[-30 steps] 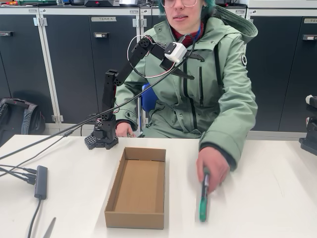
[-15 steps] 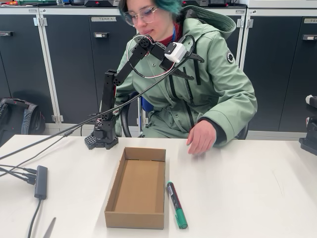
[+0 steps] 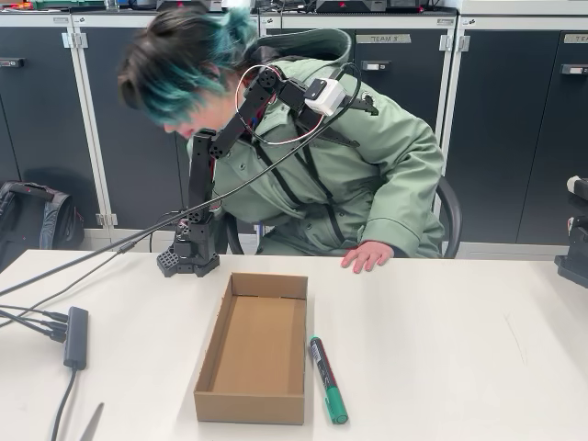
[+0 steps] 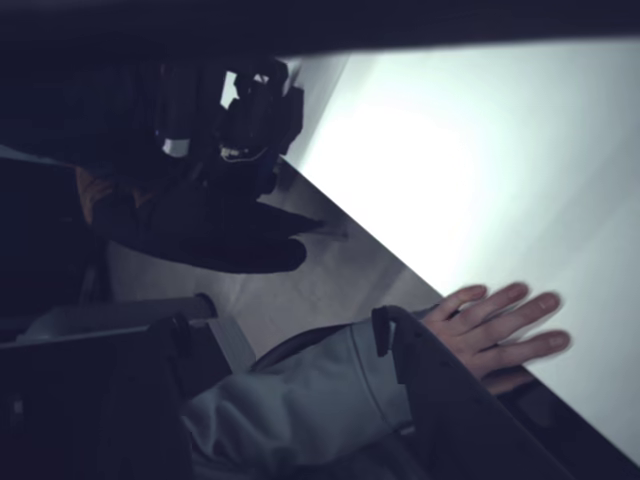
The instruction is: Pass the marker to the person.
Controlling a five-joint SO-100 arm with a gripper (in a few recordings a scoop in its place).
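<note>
The marker [image 3: 328, 378], dark with a green cap and green end, lies flat on the white table [image 3: 459, 349] just right of the cardboard box. My gripper [image 3: 366, 125] hangs high above the table's far edge in front of the person's jacket, open and holding nothing. The person [image 3: 367, 175] sits behind the table, bent over to the left in the fixed view with head down. One hand [image 3: 367, 255] rests flat on the far table edge. The wrist view shows that hand [image 4: 500, 325] and sleeve past my dark finger [image 4: 430, 390].
An open, empty cardboard box [image 3: 248, 404] lies at the table's middle. The arm's base [image 3: 191, 257] is fixed at the far edge. Cables and a small dark hub [image 3: 75, 335] lie at the left. A black device [image 3: 574, 257] stands at the right edge.
The person let go of the marker, leaving it beside the box, drew the hand back to the far edge and bent down to the left. My arm has stayed still.
</note>
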